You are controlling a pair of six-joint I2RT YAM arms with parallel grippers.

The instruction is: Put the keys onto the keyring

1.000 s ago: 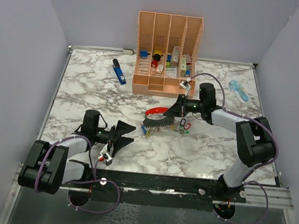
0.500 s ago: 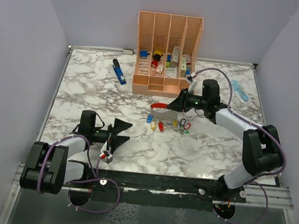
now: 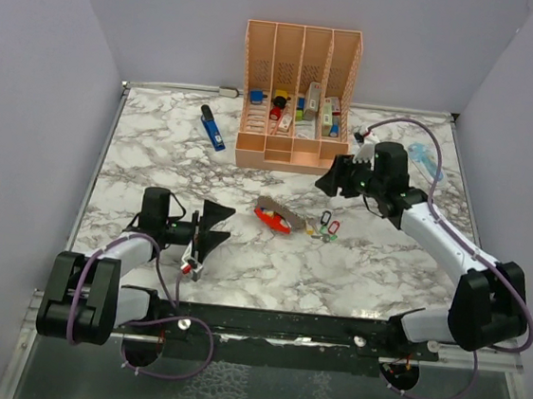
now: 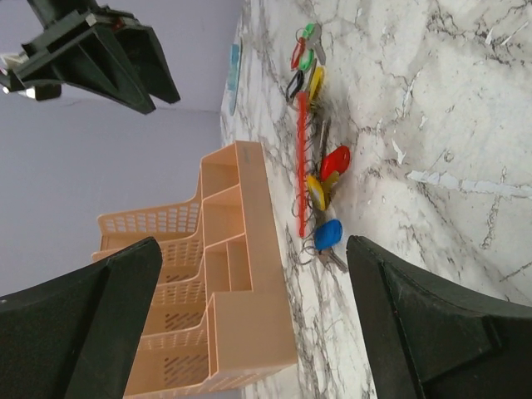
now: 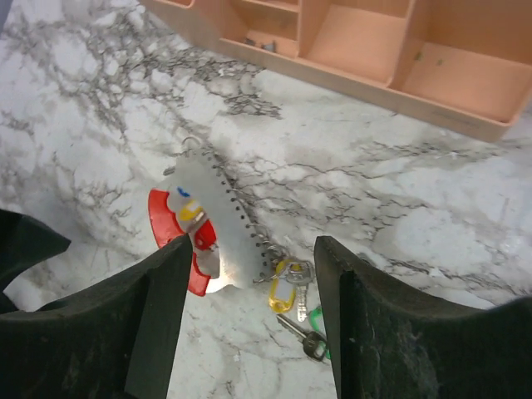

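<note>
The keyring [image 3: 274,216], half red and half grey-white, is falling, tilted, just above the marble table. In the right wrist view small blue, yellow and red tags on the table show through the keyring's opening, and it has wire rings along one edge. Loose keys [image 3: 325,228] lie just right of it; a yellow-tagged key [image 5: 283,288] and a green one [image 5: 316,322] show there. My right gripper [image 3: 338,181] hangs open above and right of the ring, holding nothing. My left gripper [image 3: 208,232] is open, left of the ring, which it sees edge-on with the keys [image 4: 328,235].
A peach desk organizer [image 3: 296,98] with small items stands at the back centre, close behind the keyring. A blue pen-like tool [image 3: 213,129] lies at the back left. A pale blue gadget [image 3: 425,161] sits at the back right, partly behind the right arm.
My right gripper has opened and let go of the keyring, which is now falling towards the table. The right arm has drawn back to the right. The left arm barely shifted.
</note>
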